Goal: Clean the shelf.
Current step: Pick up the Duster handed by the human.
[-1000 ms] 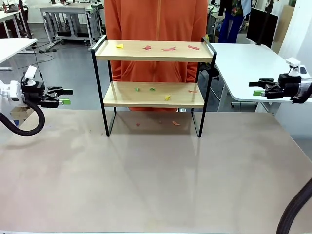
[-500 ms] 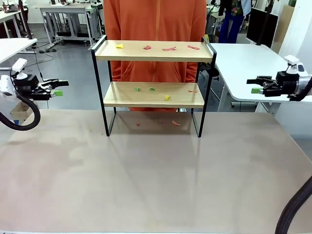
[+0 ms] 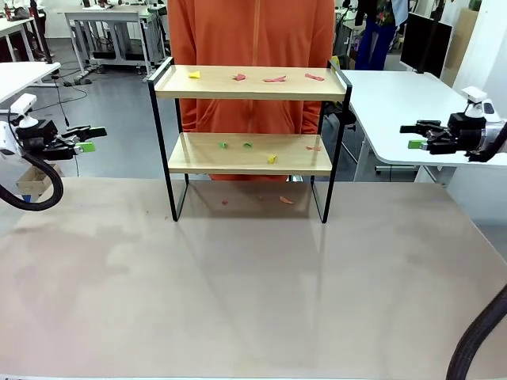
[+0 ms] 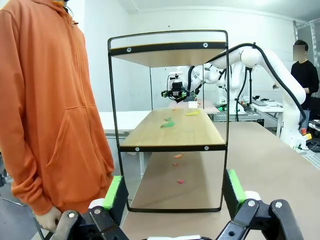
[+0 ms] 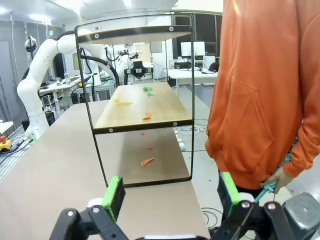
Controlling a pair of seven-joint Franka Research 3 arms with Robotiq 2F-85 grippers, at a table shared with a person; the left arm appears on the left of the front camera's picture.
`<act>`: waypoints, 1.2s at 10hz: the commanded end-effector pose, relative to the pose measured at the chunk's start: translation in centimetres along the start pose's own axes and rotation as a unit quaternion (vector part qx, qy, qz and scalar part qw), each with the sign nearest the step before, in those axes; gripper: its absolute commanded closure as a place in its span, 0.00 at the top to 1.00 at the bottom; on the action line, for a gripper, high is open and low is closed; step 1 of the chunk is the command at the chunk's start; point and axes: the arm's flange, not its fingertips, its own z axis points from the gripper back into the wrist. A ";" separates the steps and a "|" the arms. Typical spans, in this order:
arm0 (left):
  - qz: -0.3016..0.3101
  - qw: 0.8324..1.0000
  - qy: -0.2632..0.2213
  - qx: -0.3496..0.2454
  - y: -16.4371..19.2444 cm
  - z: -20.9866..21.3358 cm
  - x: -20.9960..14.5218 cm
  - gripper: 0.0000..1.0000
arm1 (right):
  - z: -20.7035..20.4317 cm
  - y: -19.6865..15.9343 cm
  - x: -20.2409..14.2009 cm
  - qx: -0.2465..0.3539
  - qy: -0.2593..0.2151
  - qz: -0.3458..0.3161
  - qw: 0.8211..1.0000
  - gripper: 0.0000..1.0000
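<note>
Shelf (image 3: pixel 249 83) stands at the far middle of the tan table (image 3: pixel 238 293), directly in front of a person in an orange hoodie (image 3: pixel 253 32). Small coloured scraps (image 3: pixel 275 79) lie on both boards and on the table beneath. From the front, the left gripper (image 3: pixel 87 140) hangs off the table's left side and the right gripper (image 3: pixel 416 136) off its right. Both are well apart from the shelf, jaws spread, gripping nothing. From the left wrist, the shelf shows end-on beyond the spread green pads, the person beside it. From the right wrist, its other end faces the wide-apart pads.
</note>
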 end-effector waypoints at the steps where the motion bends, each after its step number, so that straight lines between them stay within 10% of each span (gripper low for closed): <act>1: 0.011 1.000 -0.022 -0.005 0.7 0.4 0.9 1.00 | -0.1 -0.3 0.8 -0.006 -0.016 0.006 1.000 1.00; 12: 0.008 1.000 -0.018 0.003 0.1 0.2 0.5 1.00 | 0.0 0.0 0.1 -0.001 -0.001 0.001 1.000 1.00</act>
